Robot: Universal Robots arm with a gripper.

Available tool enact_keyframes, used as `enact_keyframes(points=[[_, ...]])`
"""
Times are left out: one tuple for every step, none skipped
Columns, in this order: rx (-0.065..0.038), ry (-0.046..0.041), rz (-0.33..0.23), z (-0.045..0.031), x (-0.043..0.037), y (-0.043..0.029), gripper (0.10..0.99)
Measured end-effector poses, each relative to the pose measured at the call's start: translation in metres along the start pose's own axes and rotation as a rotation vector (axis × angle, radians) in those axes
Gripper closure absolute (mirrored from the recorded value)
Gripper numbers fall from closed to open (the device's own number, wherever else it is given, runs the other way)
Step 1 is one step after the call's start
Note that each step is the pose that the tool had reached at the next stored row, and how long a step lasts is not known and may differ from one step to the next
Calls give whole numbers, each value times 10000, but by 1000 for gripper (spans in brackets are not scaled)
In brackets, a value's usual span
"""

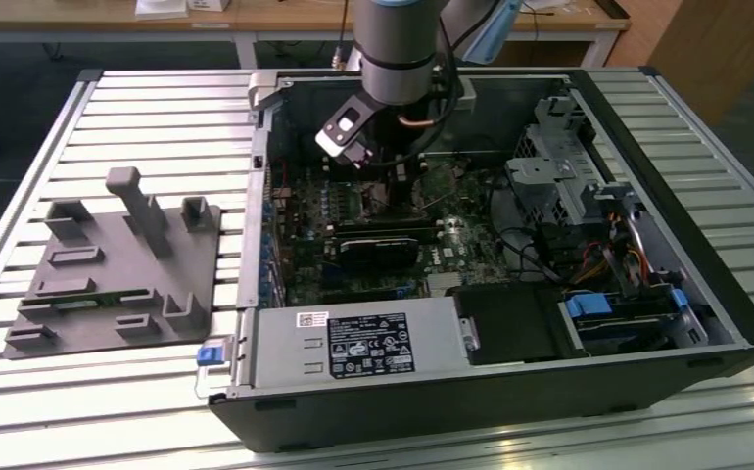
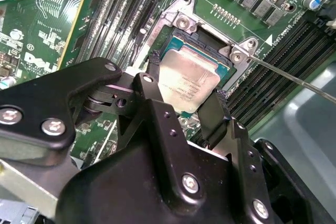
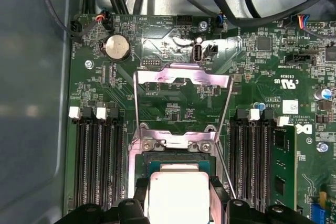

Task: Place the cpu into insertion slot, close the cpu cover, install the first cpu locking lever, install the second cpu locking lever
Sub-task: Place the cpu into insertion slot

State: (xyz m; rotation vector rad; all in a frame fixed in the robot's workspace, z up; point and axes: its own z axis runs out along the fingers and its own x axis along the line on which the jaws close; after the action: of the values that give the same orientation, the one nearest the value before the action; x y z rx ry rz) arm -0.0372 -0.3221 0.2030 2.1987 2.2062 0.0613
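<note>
- Silvery-beige cpu [image 2: 191, 85] hangs just above the insertion slot [image 2: 205, 38], clenched between the pincer [image 2: 188, 74] fingers [image 2: 212, 116].
- Likely risks: a slight tilt or misalignment could bend socket contacts, and the raised cpu cover [image 3: 205, 75] or thin locking lever [image 2: 294, 78] could snag.

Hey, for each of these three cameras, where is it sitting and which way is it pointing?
Exterior view: off the arm, high up, looking down into the open case; the arm reaches in from above.
First wrist view: on the arm, looking down onto the motherboard and raised cover; the gripper fingers show.
Second wrist view: on the arm behind the gripper, angled down at the slot; gripper body in the foreground.
Shared: both wrist views show the gripper shut on the cpu over the slot.
</note>
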Motion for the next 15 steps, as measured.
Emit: enact_keyframes(points=[[8,0,-1,7,0,2,549],[32,0,1,20,1,6,549],[45,0,1,26,3,7,549],[55,0,3,32,4,8,549],[65,0,3,38,5,8,549],[75,0,3,44,7,8,549],[81,0,2,49,8,8,549],[84,-1,2,52,10,9,549],[85,-2,1,52,11,9,549],[86,-1,1,52,11,8,549],[86,-1,1,52,12,8,549],[86,0,1,52,13,9,549],[87,-1,2,52,14,12,549],[87,1,2,54,15,18,549],[89,1,4,55,16,25,549]])
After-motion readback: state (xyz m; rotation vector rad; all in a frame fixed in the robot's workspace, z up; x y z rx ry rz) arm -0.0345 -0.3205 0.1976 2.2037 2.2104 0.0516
